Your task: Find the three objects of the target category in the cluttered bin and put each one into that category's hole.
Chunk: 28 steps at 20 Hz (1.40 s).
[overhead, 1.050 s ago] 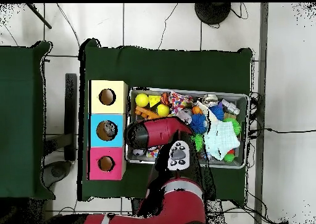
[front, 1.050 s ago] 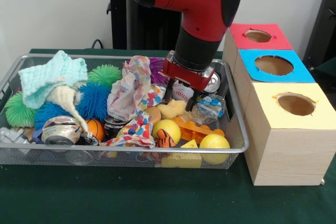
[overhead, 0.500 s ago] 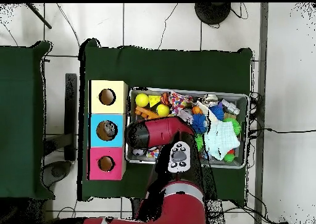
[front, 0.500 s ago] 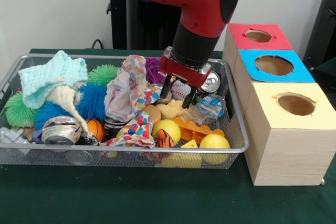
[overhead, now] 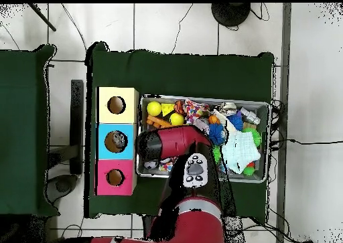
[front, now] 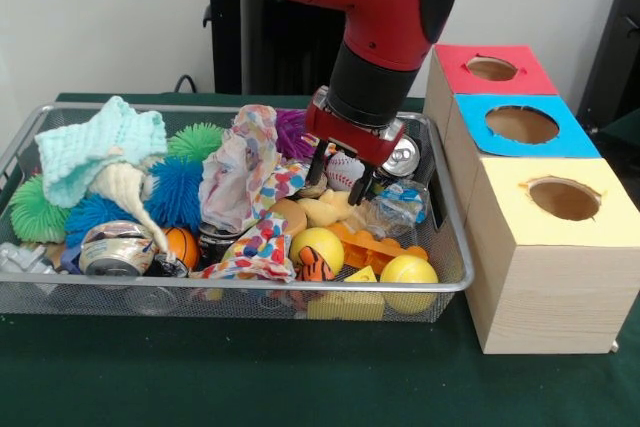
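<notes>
**Red arm low over the bin, baseball between its fingers**

Red and black, your arm comes down into the wire basket (front: 445, 282), and the gripper (front: 340, 175) sits at the bin's back right part. Its two dark fingers (front: 317, 163) stand spread, one each side of the white baseball (front: 346, 171) with red stitching. You cannot tell from the front view whether they touch the ball; they look released rather than clenched.

Just beside the gripper, toward the boxes, a silver can (front: 404, 156) leans against the basket wall. Below it lies a crumpled clear bottle (front: 397, 205) with a blue label. Two yellow balls (front: 316, 244) and (front: 408, 271) rest at the front of the bin, with an orange block (front: 373, 245) between them. A patterned cloth (front: 243, 179) is heaped in the middle, a mint knitted cloth (front: 95, 144) at the left, among blue and green spiky balls (front: 178, 190).

Right of the basket stands the wooden box row: red hole (front: 492, 68) farthest, blue hole (front: 521, 124) in the middle, yellow hole (front: 563, 199) nearest you. From overhead, the arm (overhead: 175, 143) hides the gripper.
</notes>
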{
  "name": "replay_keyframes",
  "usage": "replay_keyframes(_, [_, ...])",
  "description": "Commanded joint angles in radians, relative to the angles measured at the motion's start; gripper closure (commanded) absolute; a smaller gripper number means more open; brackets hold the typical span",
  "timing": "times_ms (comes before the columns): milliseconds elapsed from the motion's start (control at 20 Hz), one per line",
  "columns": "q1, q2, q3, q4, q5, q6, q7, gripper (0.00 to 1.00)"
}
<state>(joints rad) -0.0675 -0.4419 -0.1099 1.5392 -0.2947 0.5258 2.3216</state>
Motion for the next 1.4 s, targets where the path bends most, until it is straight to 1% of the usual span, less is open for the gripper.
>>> replay_keyframes(50, [0.001, -0.011, 0.069, -0.074, 0.055, 0.156, 0.025, 0.0])
replay_keyframes(150, [0.009, -0.017, 0.062, -0.073, 0.053, 0.163, 0.028, 0.0])
replay_keyframes(450, [0.018, -0.008, 0.052, -0.049, 0.038, 0.116, 0.046, 0.0])
replay_keyframes(650, [0.022, -0.019, 0.047, -0.054, 0.048, 0.144, 0.052, 0.0])
replay_keyframes(750, [0.02, -0.017, 0.061, -0.053, 0.062, 0.142, 0.055, 0.0])
replay_keyframes(900, [0.022, 0.026, 0.077, -0.058, 0.076, 0.078, 0.079, 0.0])
replay_keyframes(1050, [0.028, 0.049, 0.083, -0.05, 0.088, 0.049, 0.092, 0.0])
replay_keyframes(1400, [0.06, 0.105, 0.058, -0.056, 0.096, -0.01, 0.141, 0.0])
